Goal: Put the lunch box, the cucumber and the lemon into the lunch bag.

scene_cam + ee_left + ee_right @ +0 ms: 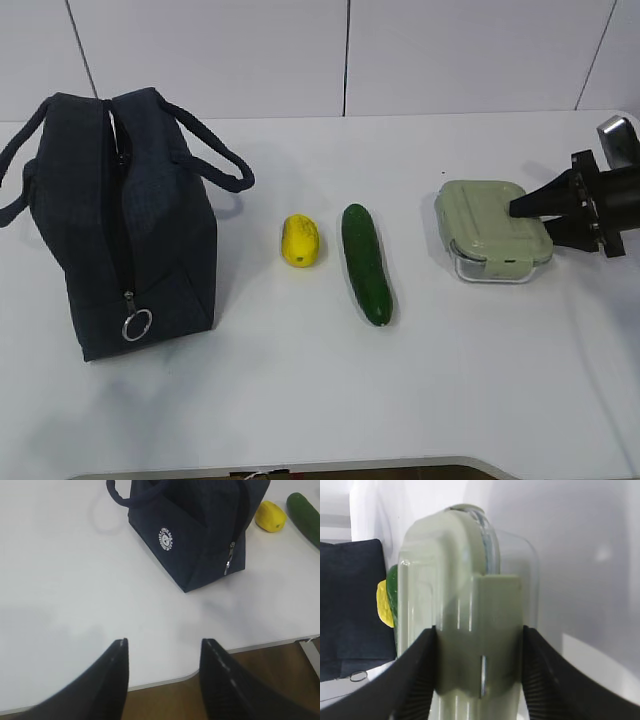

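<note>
One lunch bag [120,220], lemon [300,241], cucumber [367,262] and lunch box [492,227] sit on the worktop [330,390]. The right gripper [479,665] clamps the box, its arm cut off at the right edge. The left gripper [164,652] is about half open near the front edge.

1. The lunch bag [130,220] is dark navy fabric, with a small white round logo [166,537] printed on one side and a silver ring pull [137,325] on its zipper.
2. The lemon [300,241] is bright yellow, with a small dark spot at the end nearer the bench's front edge.
3. The cucumber [366,262] is dark glossy green.
4. The lunch box [493,231] has a pale sage-green lid over clear glass.
5. The bench [300,400] is plain white.
6. Both hands, the right hand [479,650] and the left hand [164,650], are black.
</note>
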Controlling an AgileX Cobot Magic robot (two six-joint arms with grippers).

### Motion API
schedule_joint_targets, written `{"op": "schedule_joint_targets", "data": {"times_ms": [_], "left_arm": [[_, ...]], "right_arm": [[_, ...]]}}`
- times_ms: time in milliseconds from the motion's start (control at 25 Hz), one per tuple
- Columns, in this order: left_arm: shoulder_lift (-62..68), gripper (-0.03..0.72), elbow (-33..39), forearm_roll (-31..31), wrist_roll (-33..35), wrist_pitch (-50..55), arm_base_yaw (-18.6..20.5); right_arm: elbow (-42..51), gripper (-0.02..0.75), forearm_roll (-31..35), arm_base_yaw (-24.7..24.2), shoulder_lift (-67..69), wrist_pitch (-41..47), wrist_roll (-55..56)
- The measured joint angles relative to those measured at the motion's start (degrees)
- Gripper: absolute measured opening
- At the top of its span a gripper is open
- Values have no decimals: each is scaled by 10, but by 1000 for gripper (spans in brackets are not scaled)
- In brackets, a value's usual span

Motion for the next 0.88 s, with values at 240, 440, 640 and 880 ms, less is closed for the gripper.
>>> {"op": "schedule_joint_targets", "data": {"times_ms": [240, 440, 640, 880], "left_arm": [[0, 333, 0, 0, 0, 0, 0], [0, 332, 0, 0, 0, 0, 0], [0, 332, -27, 4, 0, -3, 0], [35, 332, -65, 4, 0, -5, 0]], "right_arm": [[0, 374, 4, 0, -8, -13, 12], [0, 374, 4, 0, -42, -20, 19], [0, 374, 5, 4, -73, -20, 41], [0, 374, 32, 36, -114, -20, 46]]}}
